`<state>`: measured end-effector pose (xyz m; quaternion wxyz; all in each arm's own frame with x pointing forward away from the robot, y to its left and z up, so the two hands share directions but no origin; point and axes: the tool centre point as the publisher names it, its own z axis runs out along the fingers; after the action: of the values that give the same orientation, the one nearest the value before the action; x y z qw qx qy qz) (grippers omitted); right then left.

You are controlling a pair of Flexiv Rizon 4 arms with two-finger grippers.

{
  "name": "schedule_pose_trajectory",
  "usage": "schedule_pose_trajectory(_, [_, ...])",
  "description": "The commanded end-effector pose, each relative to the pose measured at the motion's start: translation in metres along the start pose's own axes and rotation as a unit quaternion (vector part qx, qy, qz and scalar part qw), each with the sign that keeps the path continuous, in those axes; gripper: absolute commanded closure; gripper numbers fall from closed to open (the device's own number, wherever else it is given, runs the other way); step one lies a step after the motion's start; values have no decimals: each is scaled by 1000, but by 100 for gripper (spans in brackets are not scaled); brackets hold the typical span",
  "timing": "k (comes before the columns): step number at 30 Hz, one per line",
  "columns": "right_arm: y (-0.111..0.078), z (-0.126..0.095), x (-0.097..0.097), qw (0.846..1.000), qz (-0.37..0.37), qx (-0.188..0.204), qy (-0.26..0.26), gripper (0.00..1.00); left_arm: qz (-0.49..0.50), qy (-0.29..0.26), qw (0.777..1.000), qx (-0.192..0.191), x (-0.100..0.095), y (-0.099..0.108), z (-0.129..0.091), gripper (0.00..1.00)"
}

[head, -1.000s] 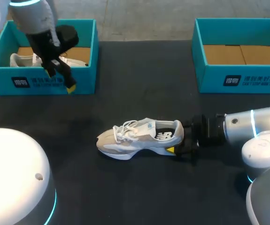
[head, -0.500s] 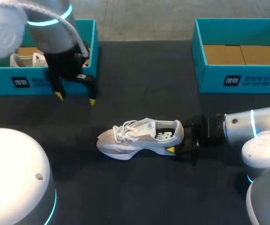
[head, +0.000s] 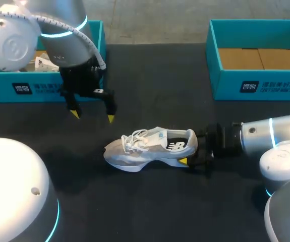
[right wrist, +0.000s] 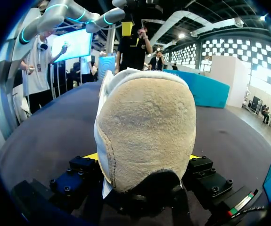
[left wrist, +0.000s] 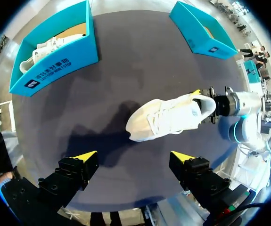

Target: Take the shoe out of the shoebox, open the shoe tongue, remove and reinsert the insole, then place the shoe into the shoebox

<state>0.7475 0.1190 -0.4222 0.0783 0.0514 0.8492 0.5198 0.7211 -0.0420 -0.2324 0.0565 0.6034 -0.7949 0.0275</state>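
A white and beige shoe (head: 150,146) lies on its sole in the middle of the black table, toe to the left. My right gripper (head: 189,159) is shut on its heel; in the right wrist view the beige heel (right wrist: 147,127) fills the gap between the fingers (right wrist: 81,167). My left gripper (head: 93,116) hangs open and empty above the table, up and left of the toe. In the left wrist view the shoe (left wrist: 166,117) lies ahead of that open gripper (left wrist: 134,156), apart from it.
A teal shoebox (head: 49,91) at the back left holds a second white shoe (left wrist: 55,44). Another teal shoebox (head: 258,83) with a bare cardboard floor stands at the back right. My left arm's white base (head: 13,191) fills the front left corner.
My left gripper has swung away from the left shoebox, down and right towards the shoe, turning as it went and staying open. The shoe and right arm have not moved.
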Motion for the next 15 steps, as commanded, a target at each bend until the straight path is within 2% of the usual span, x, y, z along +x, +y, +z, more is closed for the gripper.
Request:
schedule_pose_trajectory(1, [1,2,1,1000,0,3,-1,100,0,0,1000,0,0,0,0,0])
schedule_pose_trajectory(4, [1,2,1,1000,0,3,-1,100,0,0,1000,0,0,0,0,0])
schedule_pose_trajectory(6, [1,2,1,1000,0,3,-1,100,-6,19,1000,10,7,-1,6,0])
schedule_pose_trajectory(11, [1,2,1,1000,0,3,-1,100,-45,15,998,39,27,-3,16,0])
schedule_pose_trajectory(15, [1,2,1,1000,0,3,-1,100,-26,27,999,24,39,-5,27,0])
